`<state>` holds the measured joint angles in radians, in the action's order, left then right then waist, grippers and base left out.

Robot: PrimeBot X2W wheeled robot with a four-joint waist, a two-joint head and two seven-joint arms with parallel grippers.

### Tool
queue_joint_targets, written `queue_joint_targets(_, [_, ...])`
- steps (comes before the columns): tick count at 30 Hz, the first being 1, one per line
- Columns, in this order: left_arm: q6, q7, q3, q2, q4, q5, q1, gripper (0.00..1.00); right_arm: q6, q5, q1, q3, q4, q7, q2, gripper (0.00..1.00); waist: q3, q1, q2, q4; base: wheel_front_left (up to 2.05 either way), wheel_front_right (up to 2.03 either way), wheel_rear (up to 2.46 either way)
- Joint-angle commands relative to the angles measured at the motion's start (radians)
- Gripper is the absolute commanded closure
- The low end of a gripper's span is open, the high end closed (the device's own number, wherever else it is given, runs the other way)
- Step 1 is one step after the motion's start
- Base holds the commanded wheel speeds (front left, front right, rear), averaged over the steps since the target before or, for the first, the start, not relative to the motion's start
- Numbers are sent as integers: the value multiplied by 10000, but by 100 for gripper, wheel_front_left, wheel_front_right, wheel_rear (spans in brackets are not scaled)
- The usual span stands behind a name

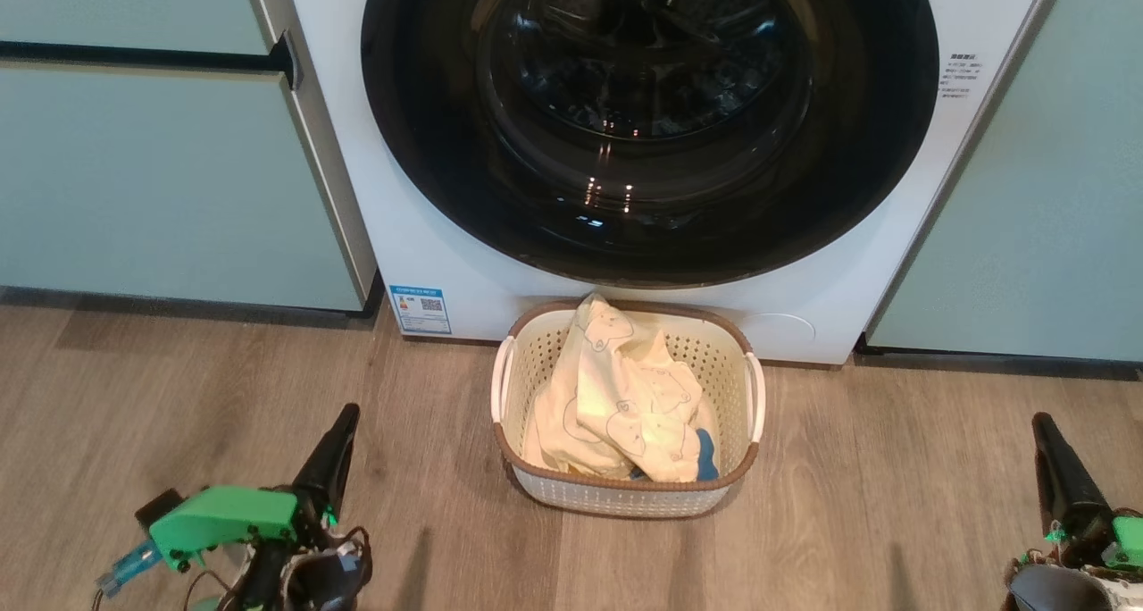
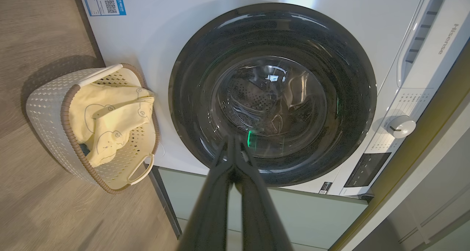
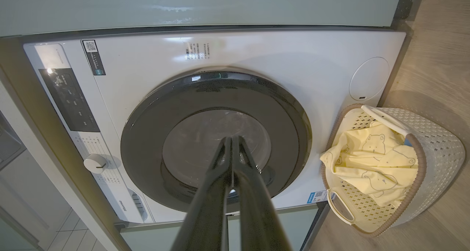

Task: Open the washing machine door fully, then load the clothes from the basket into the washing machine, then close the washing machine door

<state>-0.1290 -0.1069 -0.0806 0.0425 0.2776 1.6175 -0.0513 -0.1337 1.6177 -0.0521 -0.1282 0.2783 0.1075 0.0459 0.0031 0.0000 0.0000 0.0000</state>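
While clenched empty, left gripper (image 1: 346, 413), right gripper (image 1: 1040, 420) well clear of basket (image 1: 616, 499) rim.

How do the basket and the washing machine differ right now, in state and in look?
The basket is open-topped and holds the clothes; the washing machine is shut behind its door. The basket is small, cream and perforated; the washing machine is large, smooth and white. Both stand on the floor.
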Motion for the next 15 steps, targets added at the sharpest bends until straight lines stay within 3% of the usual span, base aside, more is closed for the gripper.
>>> queue_joint_targets(1, [-17,-67,-337,82,-325,-94,-567,100,30,-82,-557,155,-336,48,58,100,0,0,0,0,0,0,0])
queue_joint_targets(6, [-17,-68,-337,82,-325,-94,-567,100,30,-83,-557,154,-336,49,57,100,0,0,0,0,0,0,0])
queue_joint_targets(7, [0,0,-2,-2,0,-1,-1,0,0,0,-1,-2,1,0,-2,0,0,0,0,0,0,0,0])
queue_joint_targets(15, [2,58,136,-174,956,-52,642,0,-1,-13,678,107,935,-54,-268,0,4,0,0,0,0,0,0])
